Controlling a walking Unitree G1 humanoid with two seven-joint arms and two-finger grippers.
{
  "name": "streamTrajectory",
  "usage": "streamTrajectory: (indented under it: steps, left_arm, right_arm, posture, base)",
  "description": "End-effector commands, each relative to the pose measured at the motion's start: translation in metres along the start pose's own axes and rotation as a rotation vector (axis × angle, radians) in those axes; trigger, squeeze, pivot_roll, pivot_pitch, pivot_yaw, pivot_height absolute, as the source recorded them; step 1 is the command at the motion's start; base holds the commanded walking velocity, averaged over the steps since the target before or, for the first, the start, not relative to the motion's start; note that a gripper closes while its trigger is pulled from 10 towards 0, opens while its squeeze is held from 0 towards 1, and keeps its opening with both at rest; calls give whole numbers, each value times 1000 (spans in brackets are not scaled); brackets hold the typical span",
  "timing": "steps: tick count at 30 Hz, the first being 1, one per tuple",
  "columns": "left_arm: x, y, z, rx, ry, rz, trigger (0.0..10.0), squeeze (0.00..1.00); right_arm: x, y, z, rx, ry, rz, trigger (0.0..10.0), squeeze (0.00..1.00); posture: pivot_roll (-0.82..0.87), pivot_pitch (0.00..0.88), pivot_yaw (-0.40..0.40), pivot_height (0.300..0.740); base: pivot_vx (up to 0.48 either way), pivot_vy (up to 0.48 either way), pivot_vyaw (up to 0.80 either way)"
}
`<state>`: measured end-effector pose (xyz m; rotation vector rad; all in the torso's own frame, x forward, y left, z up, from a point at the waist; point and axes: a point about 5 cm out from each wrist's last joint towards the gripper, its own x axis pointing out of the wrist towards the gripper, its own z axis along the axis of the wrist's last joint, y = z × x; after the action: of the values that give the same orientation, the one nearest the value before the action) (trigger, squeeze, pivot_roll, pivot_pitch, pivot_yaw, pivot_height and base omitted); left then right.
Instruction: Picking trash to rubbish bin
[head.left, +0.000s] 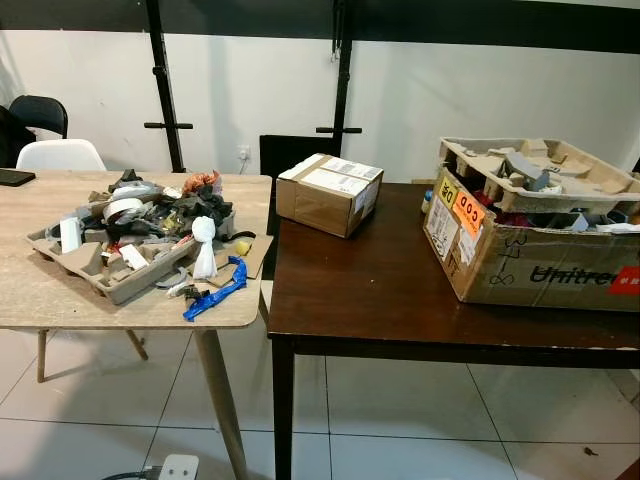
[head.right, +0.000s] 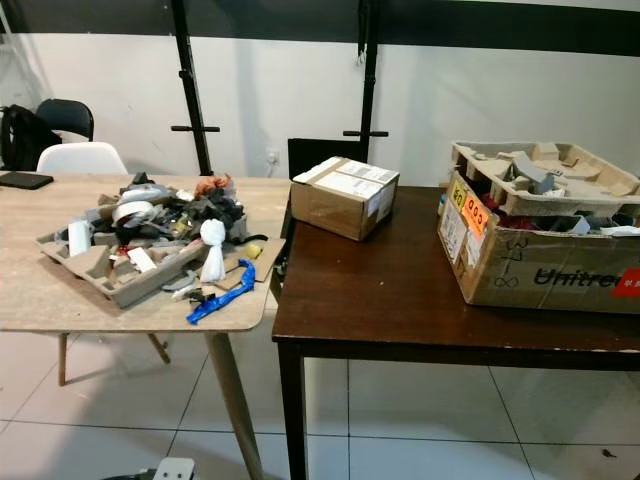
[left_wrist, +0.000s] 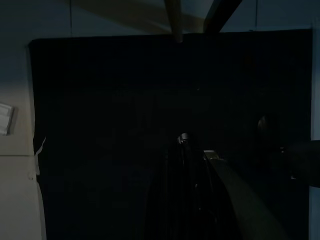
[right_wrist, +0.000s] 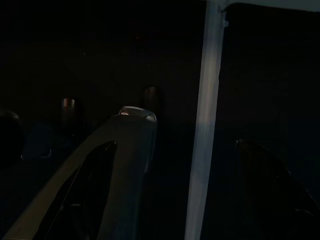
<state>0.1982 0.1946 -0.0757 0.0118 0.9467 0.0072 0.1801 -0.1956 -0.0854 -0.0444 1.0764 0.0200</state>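
A heap of trash (head.left: 150, 225) lies on the light wooden table (head.left: 40, 300) at my left. It rests in and around a grey pulp tray (head.left: 90, 262) and holds tape, dark scraps and an orange crumple. A white knotted bag (head.left: 204, 245) and a blue plastic piece (head.left: 215, 292) lie at the heap's near edge, close to the table's corner. My left gripper (left_wrist: 192, 145) and right gripper (right_wrist: 190, 127) hang idle in deep shade, away from the tables.
A dark wooden table (head.left: 380, 290) butts against the light one. It carries a small taped carton (head.left: 328, 193) and a large printed cardboard box (head.left: 530, 262) topped by a pulp tray (head.left: 540, 170). Chairs (head.left: 60, 155) and black poles (head.left: 165, 90) stand behind. White tiled floor lies in front.
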Motion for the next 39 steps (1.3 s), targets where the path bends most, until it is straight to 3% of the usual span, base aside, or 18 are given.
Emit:
streamTrajectory:
  steps: [1, 11, 23, 26, 28, 32, 35, 39]
  left_arm:
    - [-1, -1, -9, -9, 24, 2, 10000, 0]
    - [-1, -4, -10, 7, 35, 3, 10000, 0]
    - [-2, -4, -17, 18, 52, 3, 10000, 0]
    - [-1, -2, -7, 21, 17, 12, 10000, 0]
    - [0, 5, 6, 10, -33, 29, 10000, 0]
    - [1, 18, 52, -11, -171, 46, 10000, 0]
    - [0, 18, 69, -14, -211, 49, 10000, 0]
    - [1, 15, 69, -2, -203, 41, 10000, 0]
  right_arm:
    - [-1, -1, -7, -10, 23, 1, 10000, 0]
    - [0, 3, -6, -74, 34, 16, 10000, 0]
    - [0, 9, -17, -66, 71, 33, 10000, 0]
    - [1, 7, -2, -63, 22, 18, 10000, 0]
    - [1, 4, 19, -54, -37, 1, 10000, 0]
    - [-1, -3, 68, -29, -154, -15, 10000, 0]
    - [-3, -4, 79, -32, -176, -14, 10000, 0]
    - [-1, -4, 64, -46, -137, -13, 10000, 0]
  posture:
    - [34, 14, -27, 740]
    - [49, 43, -43, 740]
    - [57, 69, -37, 740]
    - [57, 54, -35, 740]
    - [55, 47, -34, 740]
    - [53, 34, -37, 740]
    - [55, 32, -40, 740]
    - [57, 36, -44, 740]
  base:
    - [0, 0, 0]
    - [0, 0, 0]
    - [0, 0, 0]
    - [0, 0, 0]
    - [0, 0, 0]
    - [0, 0, 0]
    - [0, 0, 0]
    - [0, 0, 0]
